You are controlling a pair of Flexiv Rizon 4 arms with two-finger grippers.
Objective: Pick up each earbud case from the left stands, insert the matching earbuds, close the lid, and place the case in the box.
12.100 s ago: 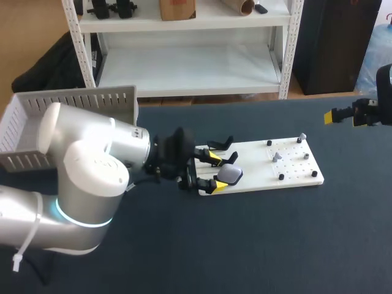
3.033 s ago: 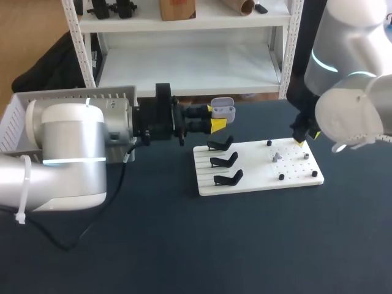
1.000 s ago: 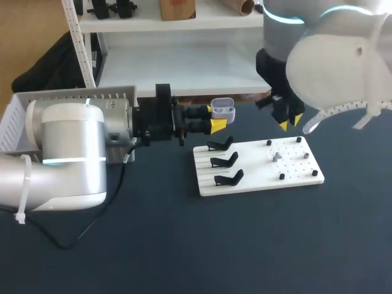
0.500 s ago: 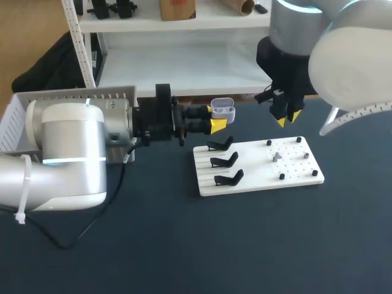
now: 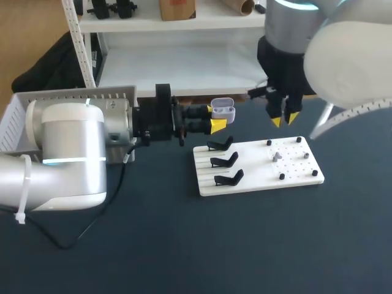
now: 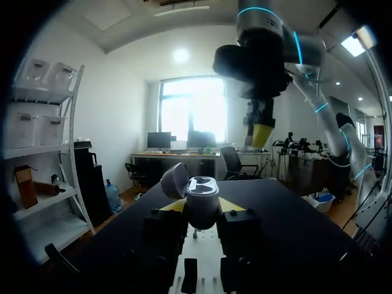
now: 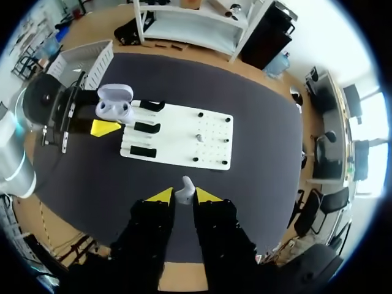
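Left gripper (image 5: 214, 117) clenched on open pale-lilac plastic earbud case (image 5: 223, 109), held above table behind white perforated board (image 5: 257, 177). Right gripper (image 5: 283, 117) pinches small white earbud (image 7: 185, 191) high over board. Grey slatted box (image 5: 73, 101) far left.

Dark table (image 5: 184, 257); white board (image 5: 254, 162) lying on it, 4 black pegs (image 5: 281, 176).

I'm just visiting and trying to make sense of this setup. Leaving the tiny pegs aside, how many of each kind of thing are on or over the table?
black stand: 3
earbud case: 1
earbud: 2
white board: 1
white box: 1
left end effector, right end effector: 2
Total: 10
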